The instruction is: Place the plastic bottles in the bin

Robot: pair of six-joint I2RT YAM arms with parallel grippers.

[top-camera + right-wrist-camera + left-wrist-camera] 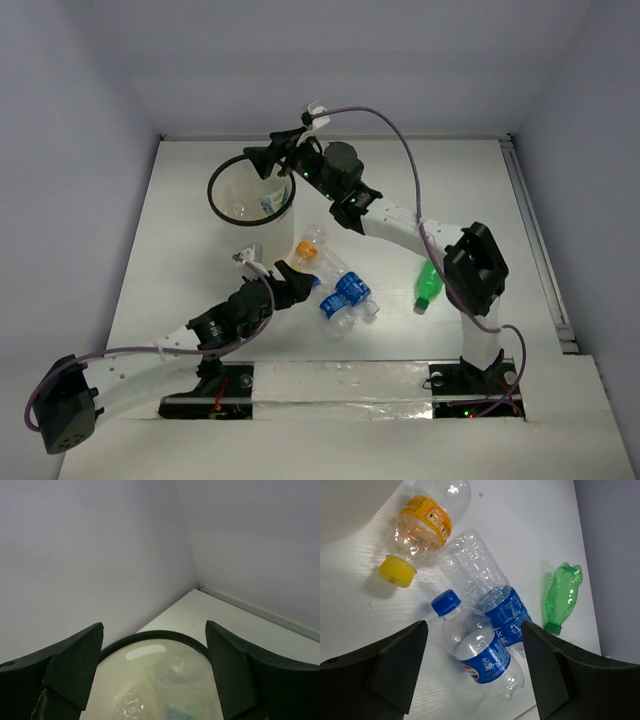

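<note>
While right hand (pixel 259 162) gapes over bin (pixel 211 190), left hand (pixel 292 283) spread beside bottles (pixel 350 290).

Your L arm (pixel 150 352) lies low, stretched fwd & rightward. L gripper (pixel 474 627) has jaws wide apart, nothing held. R arm (pixel 400 225) reaches far fwd-left, elbow out right. R gripper (pixel 154 626) is also spread, empty.

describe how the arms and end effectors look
The left arm and right arm have white links and black joints, each carrying a thin purple cable. A tiny green light shows at the right arm's base. The left end effector and right end effector each have two black wedge-shaped fingers.
</note>
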